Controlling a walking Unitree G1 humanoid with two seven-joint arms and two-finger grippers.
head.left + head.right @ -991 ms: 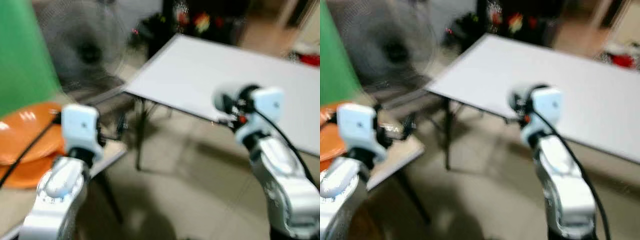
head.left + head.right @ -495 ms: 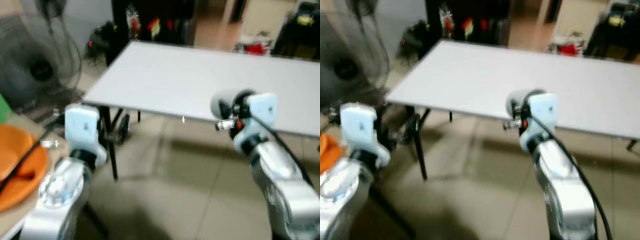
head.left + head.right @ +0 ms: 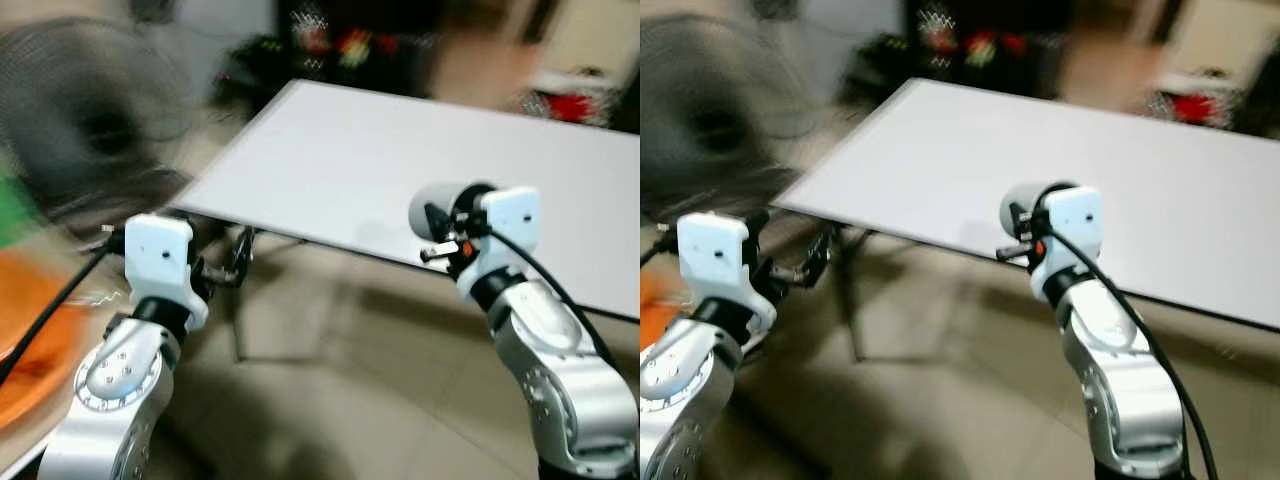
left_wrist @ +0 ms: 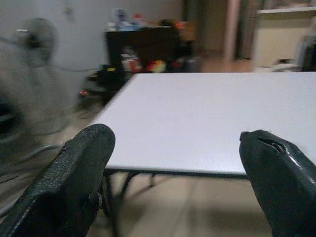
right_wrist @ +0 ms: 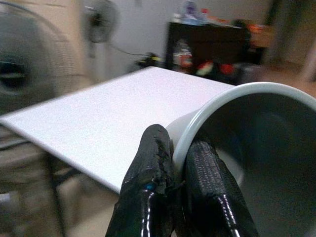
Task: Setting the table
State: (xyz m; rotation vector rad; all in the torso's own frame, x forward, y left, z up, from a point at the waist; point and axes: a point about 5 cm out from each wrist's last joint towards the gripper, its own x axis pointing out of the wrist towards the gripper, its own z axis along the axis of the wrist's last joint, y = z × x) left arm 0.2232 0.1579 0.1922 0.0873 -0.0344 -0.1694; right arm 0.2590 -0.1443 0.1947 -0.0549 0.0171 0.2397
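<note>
Table (image 3: 400,170) top was bare, open to reach; fan (image 3: 80,110) stood off its left corner, shelf (image 4: 143,42) behind.

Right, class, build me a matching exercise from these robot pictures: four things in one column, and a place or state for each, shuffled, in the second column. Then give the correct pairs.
Things
1. right gripper
2. left gripper
3. white table
4. orange plate

Places or states
A. at the robot's far left, on a lower surface
B. fingers wide apart, holding nothing
C. straight ahead, its top bare
D. pinching the rim of a grey bowl

Pairs: 1-D, 2-B, 3-C, 4-A
</note>
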